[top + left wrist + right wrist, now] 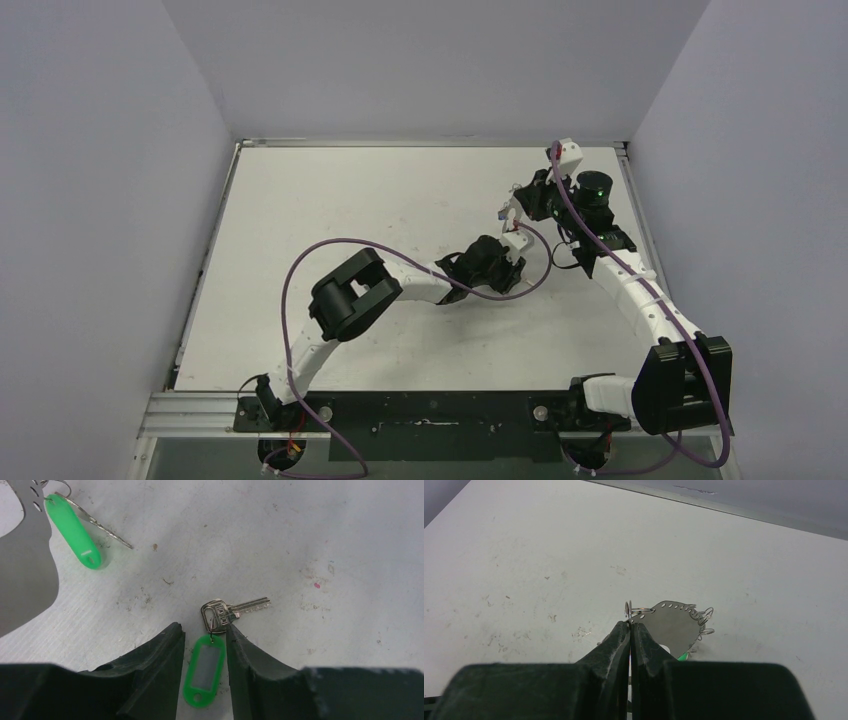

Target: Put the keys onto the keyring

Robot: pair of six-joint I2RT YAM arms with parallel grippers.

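A small silver key (235,611) lies flat on the white table, its green tag (205,672) pointing back between my left gripper's fingers (160,665). The left gripper (204,630) is open around that tag, and its right finger is close against the tag's edge. A second green tag (75,530) with its key (102,530) hangs from the grey sheet-metal keyring (25,565) at the upper left. My right gripper (630,625) is shut on a small wire loop (629,609) at the rim of the keyring (671,625), holding it above the table. Both grippers meet right of centre (505,250).
Purple cables (320,250) arc over the left arm and near the grippers. Grey walls enclose the table on three sides, with a raised rim (430,143) along the back. The right arm's elbow (690,385) stands at the near right corner.
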